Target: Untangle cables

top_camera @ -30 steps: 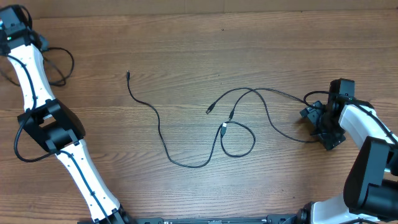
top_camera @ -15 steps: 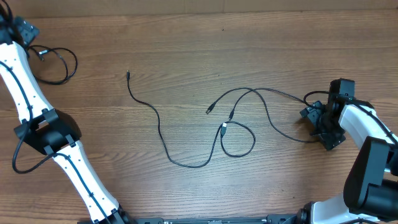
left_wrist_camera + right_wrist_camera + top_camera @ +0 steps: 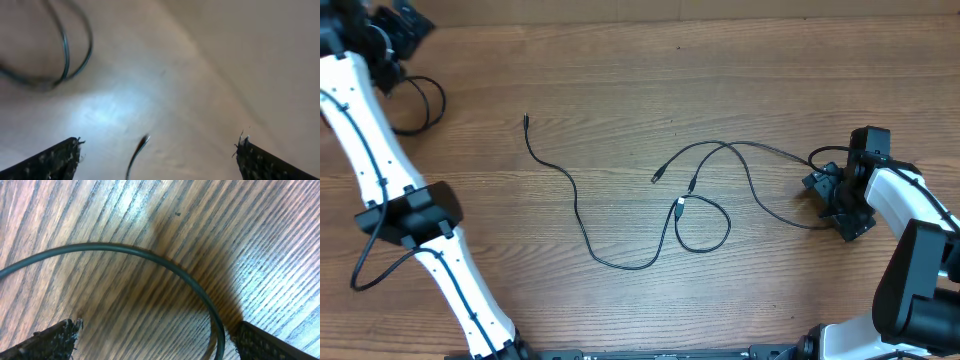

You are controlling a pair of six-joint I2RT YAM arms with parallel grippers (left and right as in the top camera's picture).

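Note:
One thin black cable [image 3: 421, 106] lies as a loose loop at the far left. My left gripper [image 3: 405, 20] hovers open just beyond it, near the table's far left corner. In the left wrist view, part of that loop [image 3: 65, 50] shows blurred at top left. A plug end [image 3: 142, 143] lies free well below the wide-apart fingers of the left gripper [image 3: 160, 145]. More cables [image 3: 715, 148] cross at mid-table. A long cable [image 3: 575, 215] curves left from there. My right gripper [image 3: 832, 200] is open over a cable, which arcs close to its right finger [image 3: 272, 342].
The wooden table [image 3: 620, 60] carries only the cords. Small plug ends [image 3: 657, 177] lie at mid-table, where the cords overlap. The white left arm [image 3: 380, 150] stretches along the left edge. The right arm [image 3: 910, 250] fills the lower right corner.
My left gripper has opened and swung up and to the right, away from the looped cable, which now lies loose on the table. The right arm has not moved.

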